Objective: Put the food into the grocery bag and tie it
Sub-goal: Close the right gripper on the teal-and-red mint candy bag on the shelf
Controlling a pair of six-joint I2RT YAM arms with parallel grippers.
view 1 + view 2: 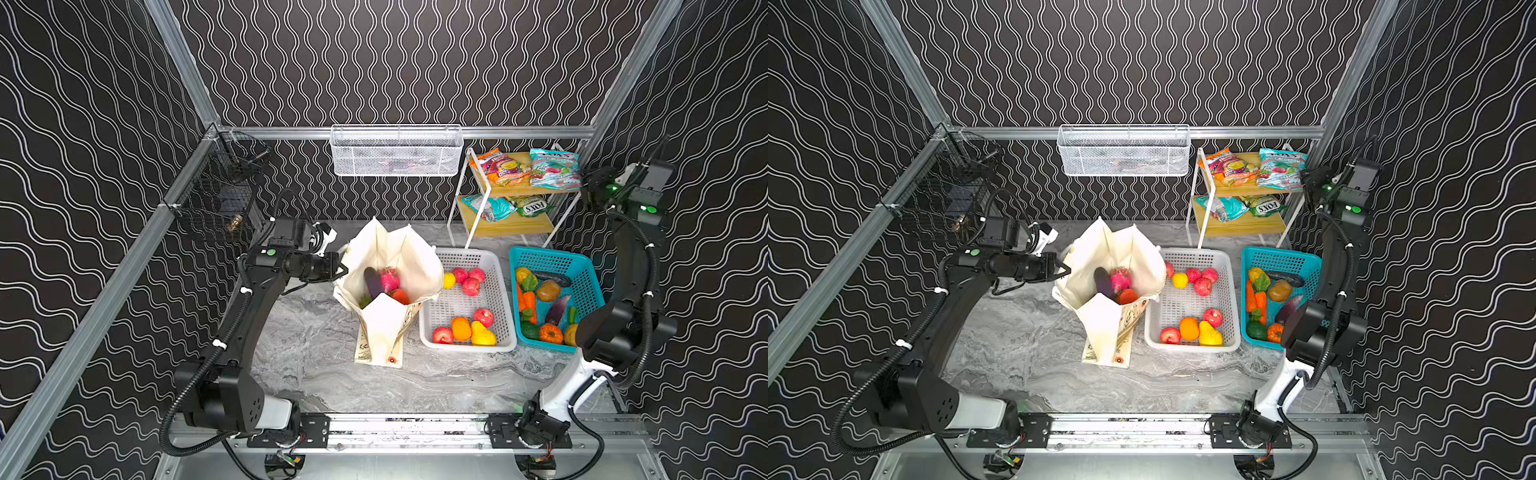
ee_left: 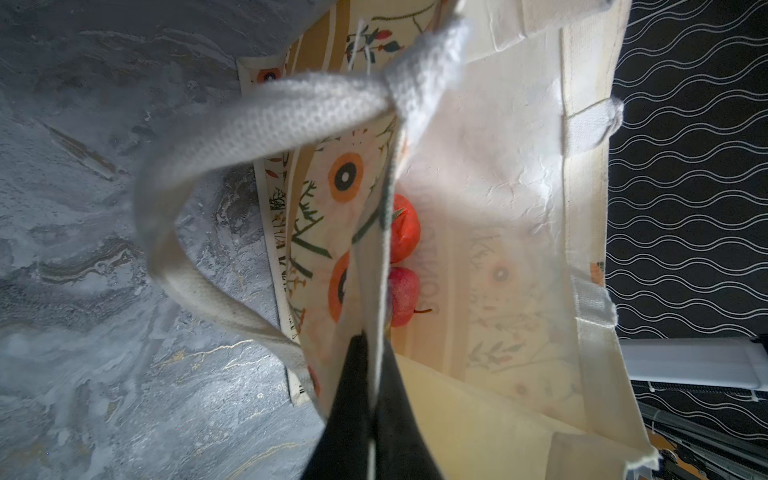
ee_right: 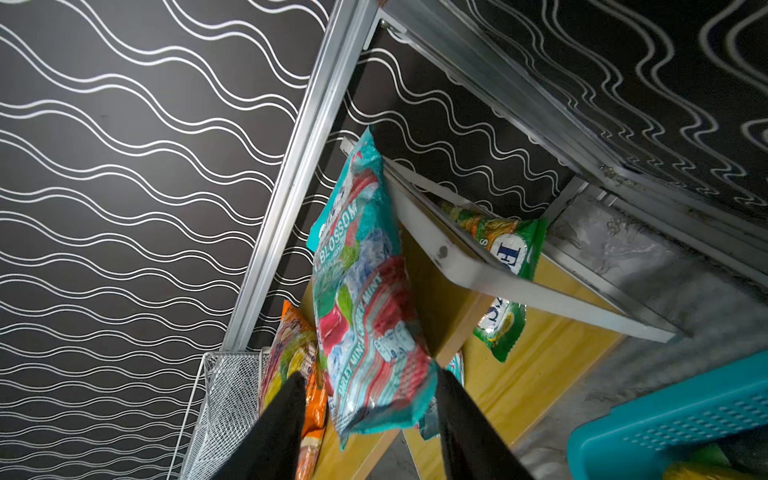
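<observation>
The left end effector (image 2: 372, 349) is pinched shut on the rim of the grocery bag (image 1: 415, 262) and holds its mouth open on the counter (image 1: 316, 365). The cream canvas is thin and limp. If the pinch slipped, the wall would likely fold over the dragon fruit (image 1: 389, 279) and the red fruit (image 1: 400, 296) lying inside.

Well away from the bag, at the wooden shelf rack (image 1: 511, 226), the right end effector (image 3: 370, 395) has its jaws about half apart. They straddle the near end of the teal snack packet (image 3: 365, 291); I cannot tell whether the fingers touch it.

The packet is glossy, crinkled film, puffy and pillow-shaped. Closing on its edge alone could let it slide free, or could drag the orange packet (image 3: 291, 357) beside it off the shelf. On the way to the bag it might also snag the woven white strap handle (image 2: 266, 120), which loops outside the rim.

The white basket (image 1: 465, 251) just beside the bag is rigid plastic lattice, so a low swing could clip it.
</observation>
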